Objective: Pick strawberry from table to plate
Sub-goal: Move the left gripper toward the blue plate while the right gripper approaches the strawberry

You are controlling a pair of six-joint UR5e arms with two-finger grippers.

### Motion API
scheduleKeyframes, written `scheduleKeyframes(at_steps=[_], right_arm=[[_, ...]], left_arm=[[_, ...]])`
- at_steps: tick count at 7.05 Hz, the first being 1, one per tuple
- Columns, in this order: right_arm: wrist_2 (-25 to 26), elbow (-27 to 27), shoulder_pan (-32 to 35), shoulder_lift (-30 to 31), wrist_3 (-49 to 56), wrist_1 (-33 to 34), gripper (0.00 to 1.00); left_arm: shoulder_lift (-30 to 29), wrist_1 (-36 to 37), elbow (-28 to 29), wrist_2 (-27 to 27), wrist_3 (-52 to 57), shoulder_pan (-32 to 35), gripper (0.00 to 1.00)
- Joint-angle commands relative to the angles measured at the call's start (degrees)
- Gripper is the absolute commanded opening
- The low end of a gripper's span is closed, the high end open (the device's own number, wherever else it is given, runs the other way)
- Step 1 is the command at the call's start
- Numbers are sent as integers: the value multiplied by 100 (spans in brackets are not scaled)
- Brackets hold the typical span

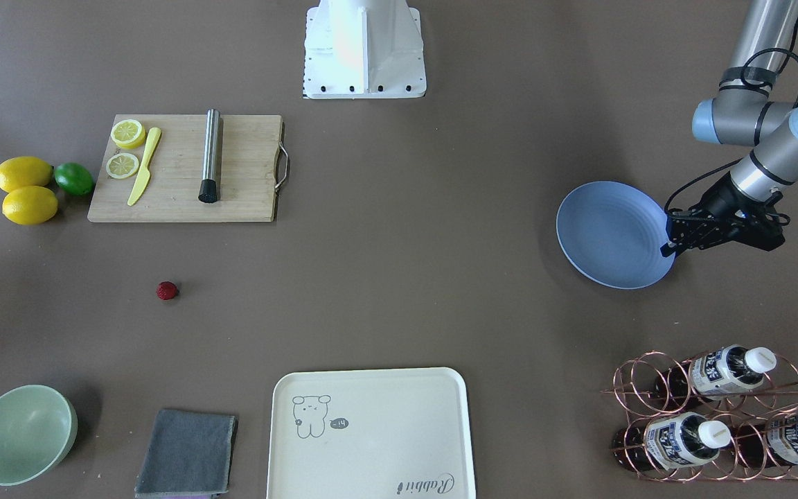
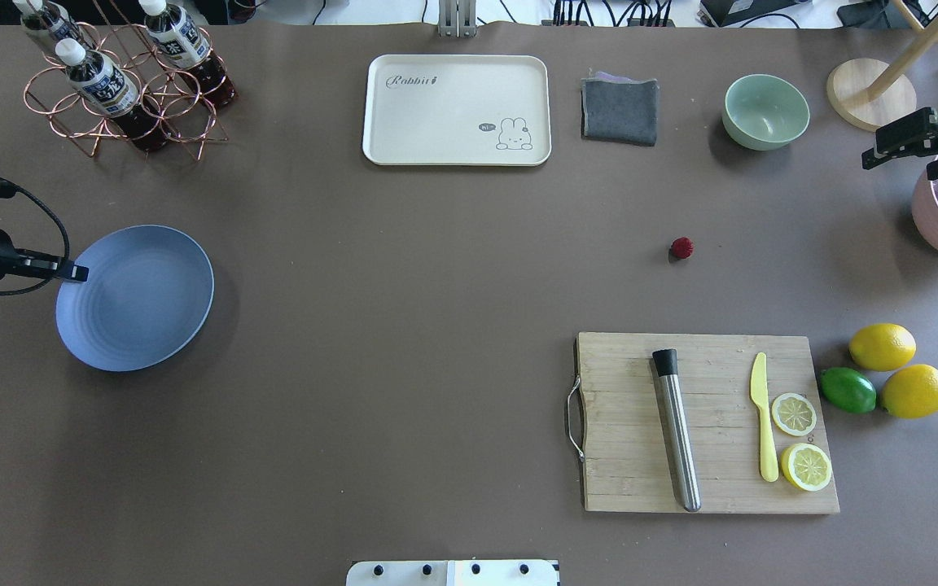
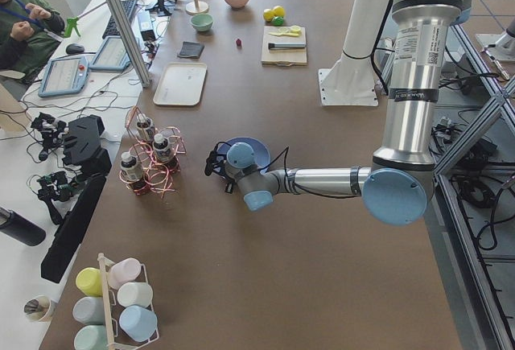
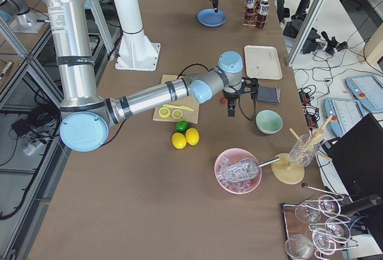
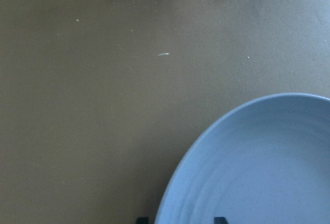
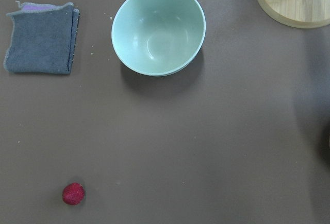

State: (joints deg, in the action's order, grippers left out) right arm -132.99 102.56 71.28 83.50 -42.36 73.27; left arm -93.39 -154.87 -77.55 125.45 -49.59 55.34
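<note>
The strawberry (image 2: 682,248) is a tiny dark-red berry lying alone on the grey-brown table (image 2: 404,325), between the cutting board and the green bowl; it also shows low left in the right wrist view (image 6: 73,193). The light-blue plate (image 2: 139,297) lies far off on my left side. My left gripper (image 2: 78,273) is at the plate's outer rim, closing, and its two tips straddle that rim (image 5: 165,193). My right gripper (image 2: 900,163) hangs high near the table's right end, open and holding nothing, well away from the strawberry.
A wooden cutting board (image 2: 705,423) carries a steel muddler, a yellow knife and lemon slices. Lemons and a lime (image 2: 845,388) lie beside it. At the far edge stand a green bowl (image 2: 764,110), grey cloth (image 2: 620,110), cream tray (image 2: 457,110) and bottle rack (image 2: 123,81).
</note>
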Motion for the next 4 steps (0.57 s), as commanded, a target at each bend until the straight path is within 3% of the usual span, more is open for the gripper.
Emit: scheduleKeyframes(at_steps=[1, 3, 4], right_arm=[[9, -16, 0, 0, 0, 3, 100], [1, -16, 0, 9, 9, -5, 100], [1, -8, 0, 0, 9, -6, 100]], left_arm=[[-100, 70, -75, 416, -15, 12, 0], [-668, 664, -137, 1538, -242, 641, 0], [-916, 973, -294, 1753, -531, 836, 0]])
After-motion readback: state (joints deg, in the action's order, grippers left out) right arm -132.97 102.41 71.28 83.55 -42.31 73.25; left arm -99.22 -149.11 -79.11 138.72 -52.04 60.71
